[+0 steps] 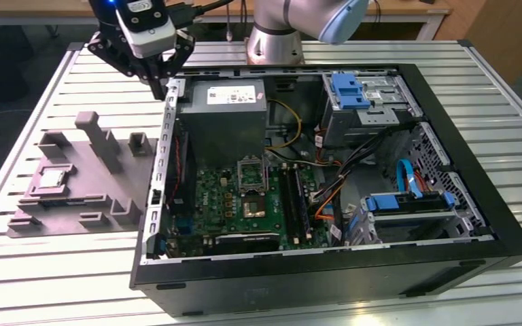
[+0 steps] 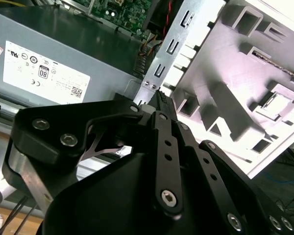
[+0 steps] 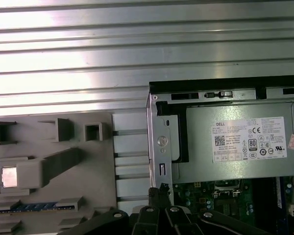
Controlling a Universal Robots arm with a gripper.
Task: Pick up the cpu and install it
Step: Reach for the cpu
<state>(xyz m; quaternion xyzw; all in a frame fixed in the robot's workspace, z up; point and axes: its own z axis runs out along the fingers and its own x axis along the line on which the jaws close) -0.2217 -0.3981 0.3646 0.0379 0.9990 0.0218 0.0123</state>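
One cpu (image 1: 51, 179) on one grey tray (image 1: 84, 189), one claw (image 1: 160, 88) pinched together

Exterior view looks down; both wrist views share power supply (image 3: 235, 142).

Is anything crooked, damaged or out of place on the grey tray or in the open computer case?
Nothing stands out. The small silvery square cpu lies flat in a recess of the grey plastic tray, and the open black computer case sits level on the slatted table, with no visible damage.
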